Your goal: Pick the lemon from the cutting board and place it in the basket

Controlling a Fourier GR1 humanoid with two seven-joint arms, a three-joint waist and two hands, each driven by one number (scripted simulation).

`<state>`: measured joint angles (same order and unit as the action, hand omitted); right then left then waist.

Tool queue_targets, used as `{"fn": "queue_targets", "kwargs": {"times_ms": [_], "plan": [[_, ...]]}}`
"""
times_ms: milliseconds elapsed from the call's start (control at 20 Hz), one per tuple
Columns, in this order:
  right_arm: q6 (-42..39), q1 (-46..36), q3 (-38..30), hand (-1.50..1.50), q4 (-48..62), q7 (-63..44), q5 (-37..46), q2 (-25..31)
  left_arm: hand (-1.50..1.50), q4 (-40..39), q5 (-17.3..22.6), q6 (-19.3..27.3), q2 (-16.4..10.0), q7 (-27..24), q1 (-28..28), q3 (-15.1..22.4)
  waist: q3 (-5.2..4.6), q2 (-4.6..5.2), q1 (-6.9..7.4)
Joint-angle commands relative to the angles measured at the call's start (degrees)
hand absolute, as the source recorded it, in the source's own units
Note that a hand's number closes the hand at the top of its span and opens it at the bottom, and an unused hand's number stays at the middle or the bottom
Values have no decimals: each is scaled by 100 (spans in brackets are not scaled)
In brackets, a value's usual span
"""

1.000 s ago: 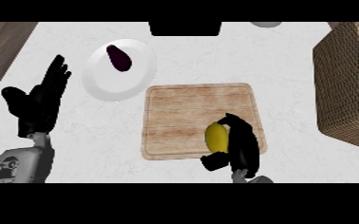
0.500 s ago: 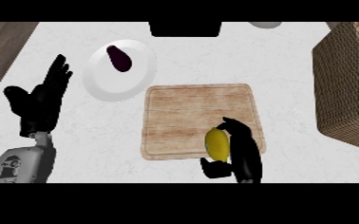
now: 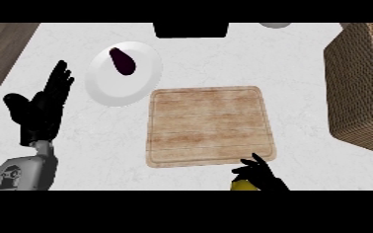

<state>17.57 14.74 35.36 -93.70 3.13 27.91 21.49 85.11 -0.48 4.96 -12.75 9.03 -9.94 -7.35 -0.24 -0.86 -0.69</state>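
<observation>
One lemon (image 3: 243, 185) gripped in right hand (image 3: 264, 175), off cutting board (image 3: 209, 126).

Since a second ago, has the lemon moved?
Yes. The lemon, held in the right hand, has moved off the cutting board toward the view's bottom edge.

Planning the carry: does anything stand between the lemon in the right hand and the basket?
Nothing visible does. The lemon, in the right hand at the view's lower edge, has only bare counter between it and the basket at the right.
</observation>
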Motion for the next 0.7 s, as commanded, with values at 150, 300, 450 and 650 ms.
{"fn": "queue_targets", "kwargs": {"times_ms": [150, 300, 450, 650], "plan": [[-458, 1125, -892, 150, -1139, 2212, -2127, 967, 0, 55, -89, 135, 143, -7, 42, 70, 33, 63, -80], [-481, 1718, -1283, 150, -1936, 2357, -2522, 1231, 0, 123, -88, 39, 57, 142, 28, 89, 26, 66, -57], [-346, 2195, -1755, 150, -2534, 2292, -2543, 1483, 0, 163, -115, 58, 35, 27, 121, 20, 23, 69, -25], [-470, 2127, -2445, 150, -3622, 1007, -2859, 1745, 0, 296, -78, -30, 50, 58, 216, 52, 20, 76, 19]]}}
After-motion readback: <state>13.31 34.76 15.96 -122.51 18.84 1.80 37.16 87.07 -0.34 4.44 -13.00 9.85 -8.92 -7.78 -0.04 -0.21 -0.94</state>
